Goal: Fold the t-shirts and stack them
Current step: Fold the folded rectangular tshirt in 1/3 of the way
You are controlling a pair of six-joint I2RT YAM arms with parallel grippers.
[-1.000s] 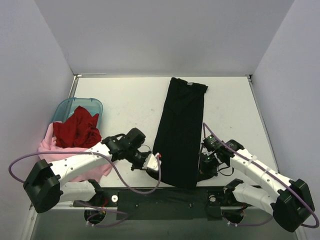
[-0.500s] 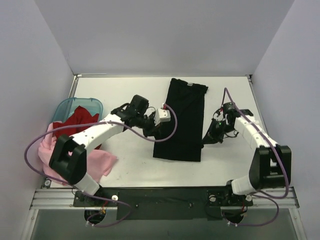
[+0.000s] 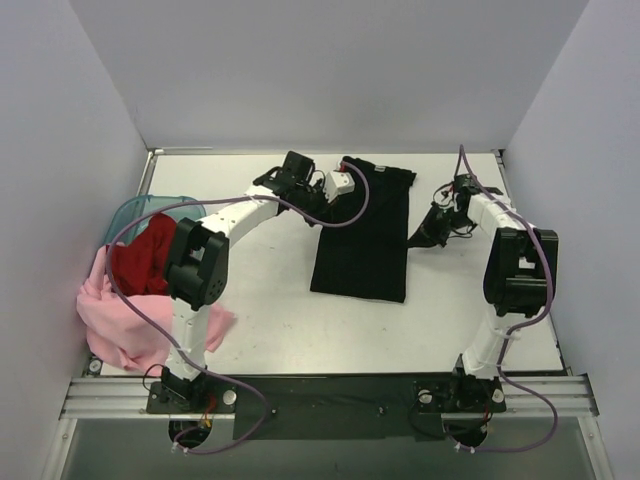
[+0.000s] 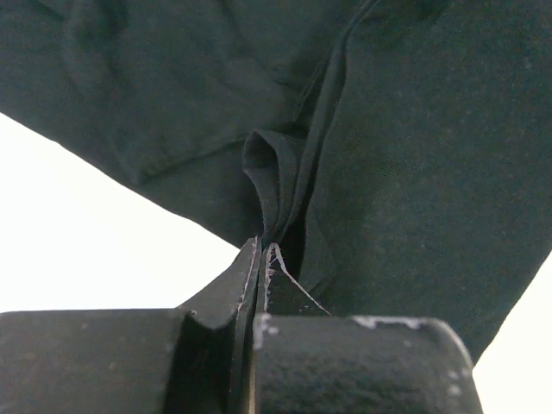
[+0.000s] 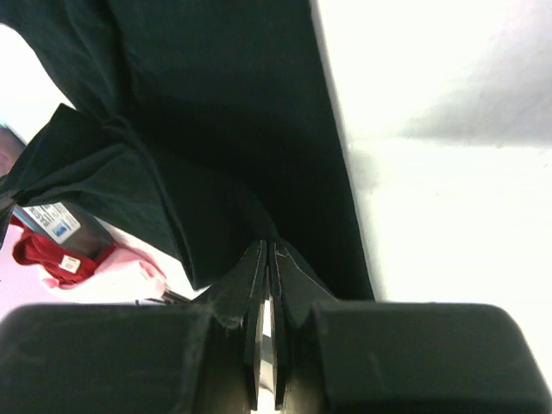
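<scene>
The black t-shirt (image 3: 362, 255) lies folded into a long strip at the table's middle, its near part doubled back over itself. My left gripper (image 3: 322, 212) is shut on the shirt's left edge; in the left wrist view the gripper (image 4: 263, 247) pinches a bunched fold of black cloth (image 4: 405, 155). My right gripper (image 3: 428, 228) is shut on the shirt's right corner, held off to the right; in the right wrist view the gripper (image 5: 270, 247) clamps black cloth (image 5: 216, 103). The red t-shirt (image 3: 140, 262) and the pale pink t-shirt (image 3: 125, 330) lie heaped at the left.
A translucent teal tub (image 3: 132, 210) stands at the left wall under the red shirt. Grey walls close in the table (image 3: 470, 310) on the left, back and right. Both arms stretch far over the table, the left one arching over the bare left-centre.
Both grippers have carried the black shirt's near hem away from the bases toward the far end. The shirt's near edge has moved back, so the strip now looks shorter.
</scene>
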